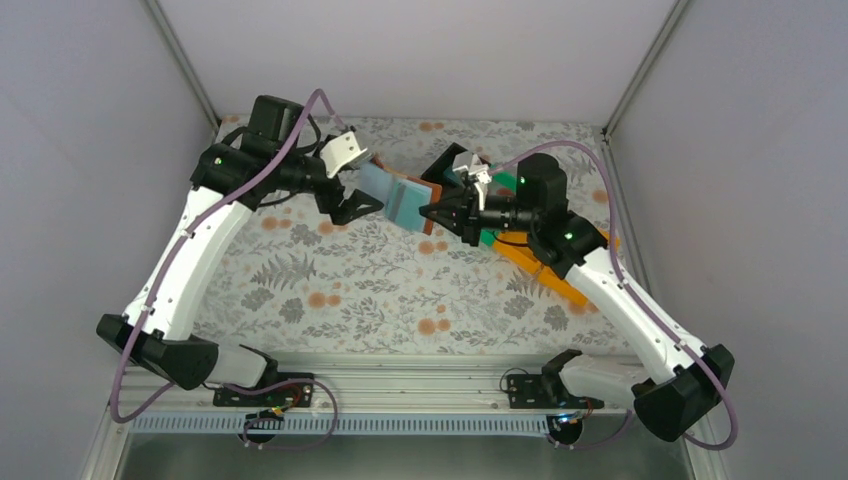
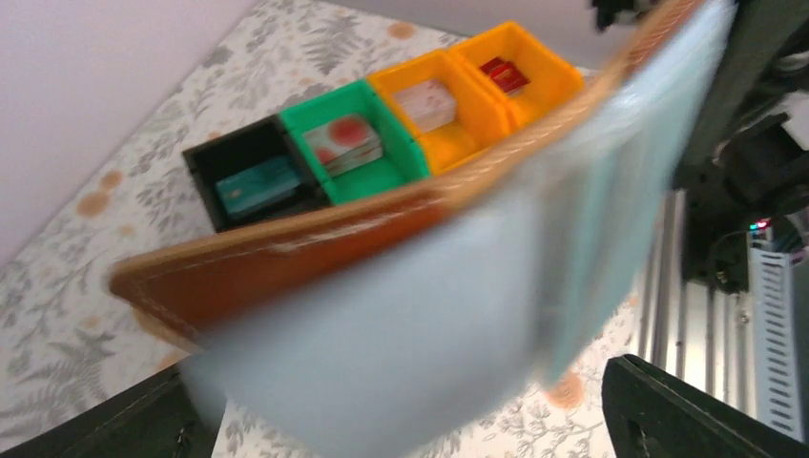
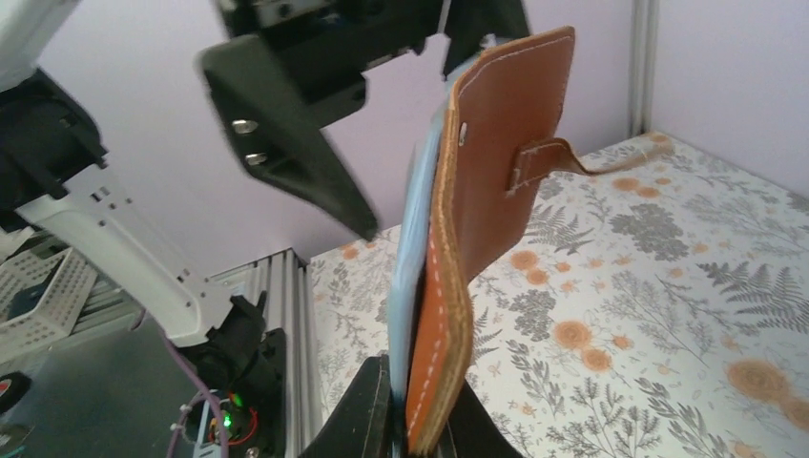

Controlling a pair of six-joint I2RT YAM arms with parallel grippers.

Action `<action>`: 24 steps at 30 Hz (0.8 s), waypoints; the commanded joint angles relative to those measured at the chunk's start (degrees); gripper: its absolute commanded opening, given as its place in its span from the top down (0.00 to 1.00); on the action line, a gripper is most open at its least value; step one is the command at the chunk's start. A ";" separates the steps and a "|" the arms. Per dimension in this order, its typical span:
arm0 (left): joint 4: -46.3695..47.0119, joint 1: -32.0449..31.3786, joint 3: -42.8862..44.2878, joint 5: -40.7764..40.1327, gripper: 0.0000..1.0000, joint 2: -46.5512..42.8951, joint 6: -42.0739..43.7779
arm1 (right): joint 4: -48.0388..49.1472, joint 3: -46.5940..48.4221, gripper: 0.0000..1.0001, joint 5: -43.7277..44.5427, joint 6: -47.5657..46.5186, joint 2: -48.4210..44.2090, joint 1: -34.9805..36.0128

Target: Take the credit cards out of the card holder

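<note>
The card holder [image 1: 405,198] is a brown wallet with a pale blue inside, held in the air between the two arms. My right gripper [image 1: 435,213] is shut on its right end [image 3: 448,382], so the wallet [image 3: 496,172] reaches out sideways from the jaws. My left gripper [image 1: 362,182] is open, its fingers [image 3: 286,143] standing apart on either side of the wallet's far end. Seen by the left wrist, the wallet [image 2: 315,258] is blurred and fills the view. Credit cards lie in the bins: a teal card [image 2: 258,186], a red-spotted card [image 2: 348,143], a pale card [image 2: 426,103] and a red card [image 2: 504,74].
A row of small bins stands on the floral table under the right arm: black [image 2: 205,162], green [image 2: 377,186] and two orange [image 2: 467,143]. From above they show as black [image 1: 455,165], green and orange [image 1: 545,270]. White walls close the back and sides.
</note>
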 commanded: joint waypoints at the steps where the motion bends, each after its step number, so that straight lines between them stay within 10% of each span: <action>1: -0.19 2.07 -0.67 -6.02 0.00 -0.14 1.80 | -0.63 0.99 0.96 -5.43 -3.19 -1.72 0.71; 14: -10.55 4.90 0.17 11.50 0.03 -0.36 15.81 | -2.87 2.14 0.96 -7.61 -7.10 -0.12 0.04; 24: -10.10 4.89 -1.70 16.51 0.97 0.08 15.79 | -3.31 1.94 0.87 -3.23 -6.31 -0.56 -1.41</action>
